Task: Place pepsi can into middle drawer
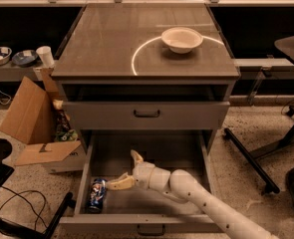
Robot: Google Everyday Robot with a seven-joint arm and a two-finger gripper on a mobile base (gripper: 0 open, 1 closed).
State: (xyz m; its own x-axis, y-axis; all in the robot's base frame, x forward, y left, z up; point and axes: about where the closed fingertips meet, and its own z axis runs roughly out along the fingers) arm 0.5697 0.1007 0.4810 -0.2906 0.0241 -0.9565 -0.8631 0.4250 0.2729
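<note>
The gripper [121, 169] was low inside the open middle drawer [181, 151], its two fingers spread with nothing between them. The pepsi can [97, 193] sat on the drawer floor just left of the lower finger, by the left wall, apparently already set down. The shut drawer front [146, 114] overhung beyond the hand and would hinder a straight lift; a bowl [182, 39] far above and a cardboard box [32, 118] to the left stood clear.

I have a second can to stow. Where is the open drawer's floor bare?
Bare: the drawer floor's back strip behind the hand, and its right side between arm and right wall. Crowded: front-left corner, where the pepsi can lies with the open hand just right of it.
</note>
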